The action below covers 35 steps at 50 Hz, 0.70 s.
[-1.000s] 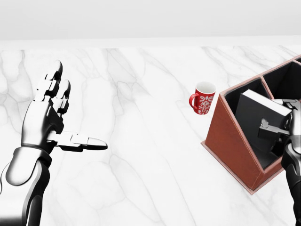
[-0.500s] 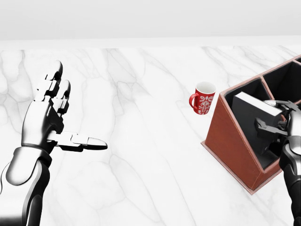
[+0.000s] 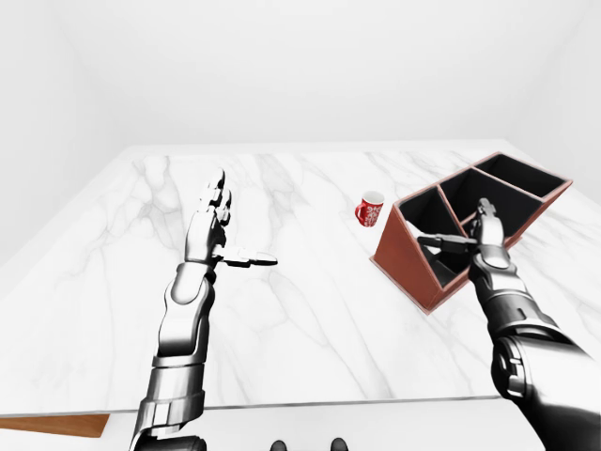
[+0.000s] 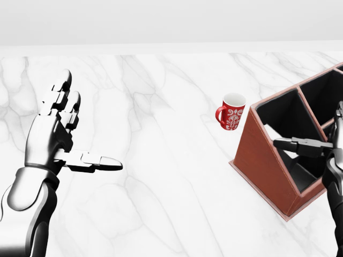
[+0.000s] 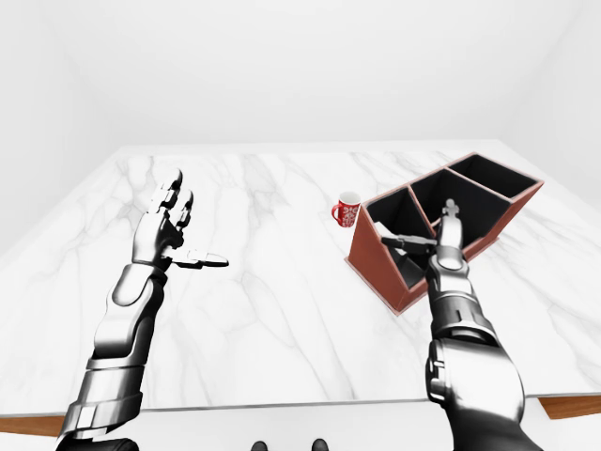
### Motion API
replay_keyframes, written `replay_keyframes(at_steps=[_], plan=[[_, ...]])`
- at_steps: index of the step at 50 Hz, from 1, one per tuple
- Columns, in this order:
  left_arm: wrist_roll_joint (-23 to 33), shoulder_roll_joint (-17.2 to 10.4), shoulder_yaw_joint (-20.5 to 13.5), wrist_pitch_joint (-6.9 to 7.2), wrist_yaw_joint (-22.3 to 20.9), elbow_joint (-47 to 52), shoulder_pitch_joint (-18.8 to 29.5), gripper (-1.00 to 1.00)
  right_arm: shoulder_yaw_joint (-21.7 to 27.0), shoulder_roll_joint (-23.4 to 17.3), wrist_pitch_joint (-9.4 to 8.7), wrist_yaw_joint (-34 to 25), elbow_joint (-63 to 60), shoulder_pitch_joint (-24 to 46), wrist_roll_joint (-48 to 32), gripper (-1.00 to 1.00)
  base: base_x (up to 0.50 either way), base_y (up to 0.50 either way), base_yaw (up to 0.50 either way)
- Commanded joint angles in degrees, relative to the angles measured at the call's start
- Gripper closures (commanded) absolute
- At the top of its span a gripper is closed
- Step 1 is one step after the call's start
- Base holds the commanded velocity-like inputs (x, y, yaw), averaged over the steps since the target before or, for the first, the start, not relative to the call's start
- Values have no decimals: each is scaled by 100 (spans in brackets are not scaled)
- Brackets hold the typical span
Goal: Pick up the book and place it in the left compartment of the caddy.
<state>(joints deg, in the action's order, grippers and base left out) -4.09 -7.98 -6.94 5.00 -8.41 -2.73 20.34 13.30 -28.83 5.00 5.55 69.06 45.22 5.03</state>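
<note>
The red-brown caddy (image 4: 265, 155) with black insides stands at the right of the head view. The dark book (image 4: 301, 172) sits low inside its left compartment, mostly lost against the black lining. My right hand (image 3: 460, 230) hovers over that compartment, open, fingers up and thumb stretched to the left, holding nothing. My left hand (image 4: 88, 123) is raised at the left over the marble table, open and empty, far from the caddy.
A red mug (image 4: 231, 112) with a white pattern stands just left of the caddy. The white marble table (image 3: 310, 310) ends in a near edge at the bottom of the eye views. The caddy's other compartments (image 3: 488, 193) lie further right.
My right hand has opened and let go of the book, which has sunk from standing up in the left compartment to low inside it. The left arm has not moved.
</note>
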Motion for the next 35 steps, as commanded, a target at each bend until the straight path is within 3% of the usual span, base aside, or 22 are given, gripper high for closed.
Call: replay_keyframes(at_steps=[1,9,12,17,18,19,26,35], plan=[[4,7,3,0,8,13,-4,-100,49,-56,0,-128,-330,-14,111,-100,0,0,0],[2,2,0,0,10,-1,8,-100,192,-170,0,-266,-1838,-203,510,-100,0,0,0],[-8,-5,-7,0,12,27,16,-100,353,-228,0,-253,-3036,-491,757,-100,0,0,0],[-22,-22,-22,0,10,87,26,-100,566,-241,-741,-233,-4362,-880,941,-100,0,0,0],[-22,-22,-23,0,10,88,26,-100,574,-237,-758,-233,-4388,-889,940,-100,0,0,0],[-28,-31,-32,0,11,111,28,-100,635,-216,-1000,-220,-4829,-1029,1043,-100,0,0,0],[-22,-43,-38,0,22,340,-11,-100,754,215,-1000,-264,-6932,-1809,1272,-100,0,0,0],[-79,-66,-91,0,27,748,-36,-100,548,851,-1000,-503,-8409,-2294,994,-100,0,0,0]])
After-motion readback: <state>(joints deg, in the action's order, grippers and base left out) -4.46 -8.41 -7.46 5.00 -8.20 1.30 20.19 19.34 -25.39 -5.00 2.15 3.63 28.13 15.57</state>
